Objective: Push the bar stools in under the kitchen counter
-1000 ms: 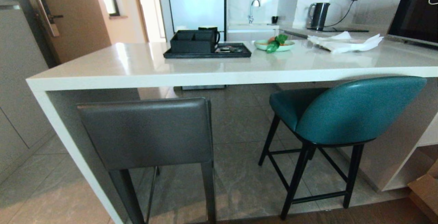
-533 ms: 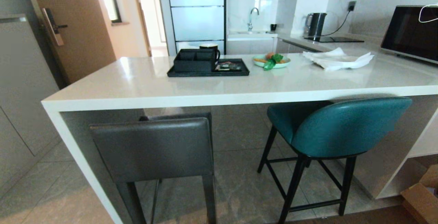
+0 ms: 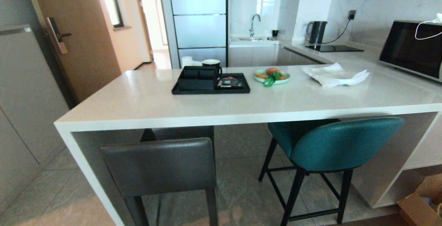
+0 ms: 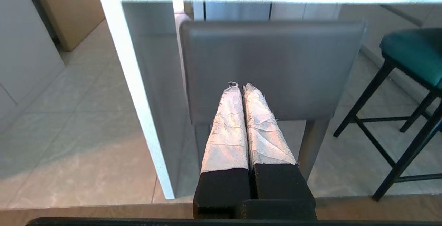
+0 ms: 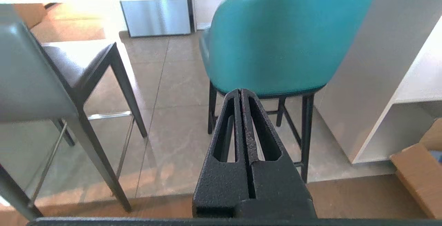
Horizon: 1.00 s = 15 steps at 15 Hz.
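Note:
The dark grey, square-backed bar stool (image 3: 159, 165) stands at the left end of the white kitchen counter (image 3: 207, 119), its seat under the slab. The teal bar stool (image 3: 342, 145) stands to its right, seat also under the slab. Neither gripper shows in the head view. In the left wrist view my left gripper (image 4: 239, 86) is shut and empty, its tape-wrapped tips pointing at the grey backrest (image 4: 276, 57). My right gripper (image 5: 241, 90) is shut and empty, its tips at the lower edge of the teal backrest (image 5: 283, 36). Whether either one touches its stool, I cannot tell.
On the counter lie a black tray (image 3: 210, 89), a plate of food (image 3: 271, 76) and a white cloth (image 3: 333, 76). A microwave (image 3: 411, 48) stands far right. A white shelf unit (image 3: 424, 153) and a cardboard box (image 3: 419, 205) flank the teal stool's right.
The whole head view has shifted: counter and stools now sit lower and look smaller, so the camera has risen. I see no separate move of the stools.

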{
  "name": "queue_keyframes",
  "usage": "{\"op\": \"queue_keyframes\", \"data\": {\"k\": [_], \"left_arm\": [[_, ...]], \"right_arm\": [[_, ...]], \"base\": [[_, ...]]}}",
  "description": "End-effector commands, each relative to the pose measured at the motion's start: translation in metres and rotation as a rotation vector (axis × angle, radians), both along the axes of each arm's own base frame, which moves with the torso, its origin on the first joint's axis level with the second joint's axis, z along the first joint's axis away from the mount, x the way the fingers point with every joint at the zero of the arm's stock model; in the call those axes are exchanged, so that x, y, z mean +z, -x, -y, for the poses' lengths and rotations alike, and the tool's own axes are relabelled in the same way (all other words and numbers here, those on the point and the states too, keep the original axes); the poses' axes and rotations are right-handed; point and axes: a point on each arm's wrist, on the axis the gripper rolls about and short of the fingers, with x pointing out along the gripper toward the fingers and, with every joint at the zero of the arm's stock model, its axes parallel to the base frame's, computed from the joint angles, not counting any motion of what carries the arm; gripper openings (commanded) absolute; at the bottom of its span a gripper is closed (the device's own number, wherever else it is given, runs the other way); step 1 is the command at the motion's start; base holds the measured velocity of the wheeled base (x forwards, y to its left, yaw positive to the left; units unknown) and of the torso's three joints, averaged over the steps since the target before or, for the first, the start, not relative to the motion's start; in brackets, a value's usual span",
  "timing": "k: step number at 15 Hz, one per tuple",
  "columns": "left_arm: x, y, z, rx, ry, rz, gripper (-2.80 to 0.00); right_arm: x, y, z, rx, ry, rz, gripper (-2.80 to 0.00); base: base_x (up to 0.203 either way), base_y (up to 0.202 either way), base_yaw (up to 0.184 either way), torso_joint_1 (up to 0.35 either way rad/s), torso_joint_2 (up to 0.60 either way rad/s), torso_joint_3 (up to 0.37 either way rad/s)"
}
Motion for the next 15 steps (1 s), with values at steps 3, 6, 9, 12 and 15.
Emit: {"op": "queue_keyframes", "data": {"k": [3, 6, 9, 12, 15], "left_arm": [[-0.0008, -0.0003, 0.0000, 0.000, 0.001, -0.004, -2.80], [-0.0007, -0.0003, 0.0000, -0.002, 0.001, -0.004, -2.80], [-0.0007, -0.0003, 0.0000, 0.001, 0.001, -0.003, -2.80], [-0.0006, -0.0003, 0.0000, 0.001, 0.001, -0.003, -2.80], [-0.0008, -0.0003, 0.0000, 0.001, 0.001, -0.004, -2.80]], "right_arm": [[-0.0009, -0.0003, 0.0000, 0.000, 0.001, -0.004, -2.80], [-0.0009, -0.0004, 0.0000, 0.000, 0.001, -0.005, -2.80], [-0.0008, -0.0004, 0.0000, 0.000, 0.001, -0.005, -2.80], [-0.0007, -0.0003, 0.0000, -0.001, -0.013, -0.002, -2.80], [-0.0007, -0.0004, 0.0000, -0.001, -0.018, -0.004, -2.80]], "base": [[0.000, 0.000, 0.000, 0.235, -0.52, -0.286], [0.000, 0.000, 0.000, 0.248, -0.54, -0.288], [0.000, 0.000, 0.000, 0.093, -0.19, -0.102], [0.000, 0.000, 0.000, 0.016, -0.03, -0.013], [0.000, 0.000, 0.000, 0.000, 0.00, 0.000]]}}
